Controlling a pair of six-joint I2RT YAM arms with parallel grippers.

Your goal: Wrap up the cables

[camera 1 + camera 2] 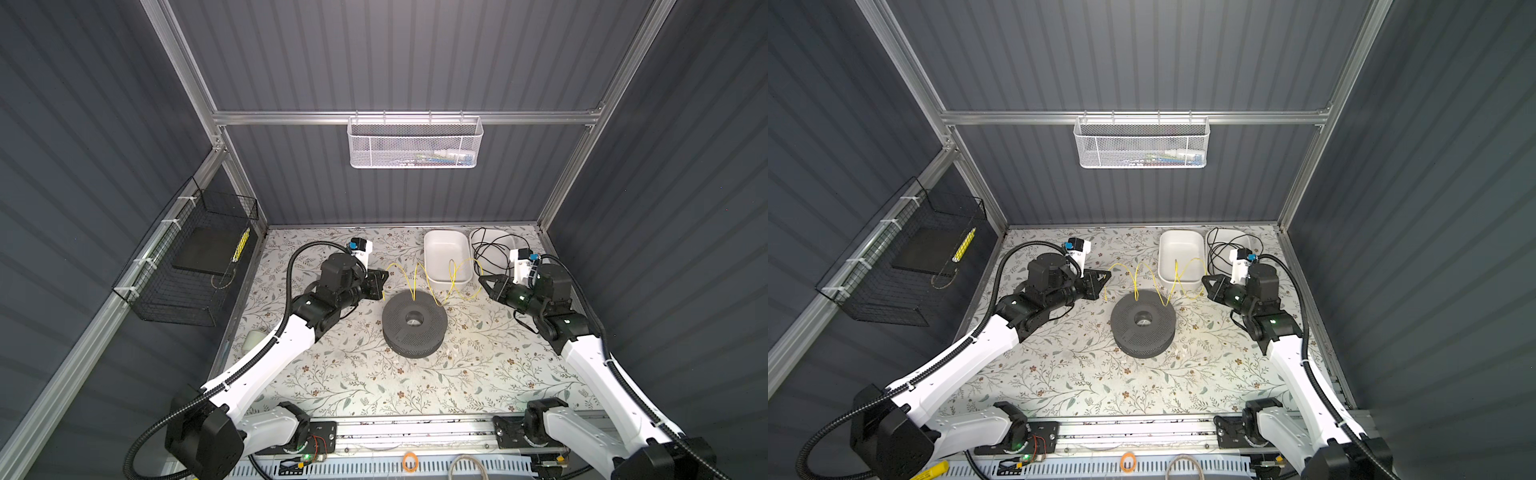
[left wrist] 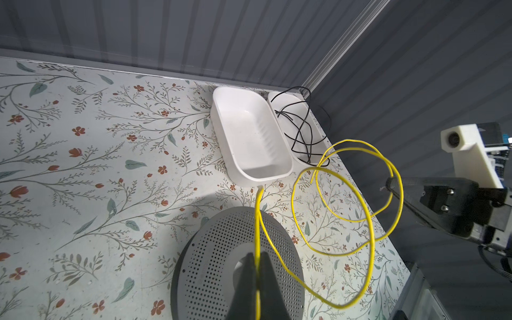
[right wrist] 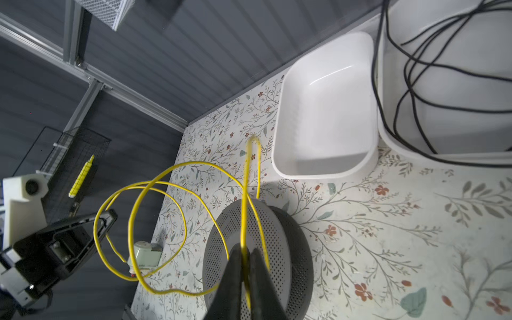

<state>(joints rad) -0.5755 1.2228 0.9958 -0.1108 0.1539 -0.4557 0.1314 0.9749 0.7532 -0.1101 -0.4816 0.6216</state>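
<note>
Above the grey spool (image 1: 397, 332), we are holding the yellow cable (image 2: 258, 221) in springy loops: left gripper (image 2: 257, 263) clamping it, right gripper (image 3: 245, 256) barely parted around it, grip unclear. We are judging it light, slippery; pinch near ends.

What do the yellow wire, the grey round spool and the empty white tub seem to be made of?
The yellow wire looks plastic-coated and smooth; it holds springy loops. The grey spool seems matt plastic, though maybe painted metal; its face is full of small holes. The white tub looks glossy moulded plastic, with soft highlights.
</note>
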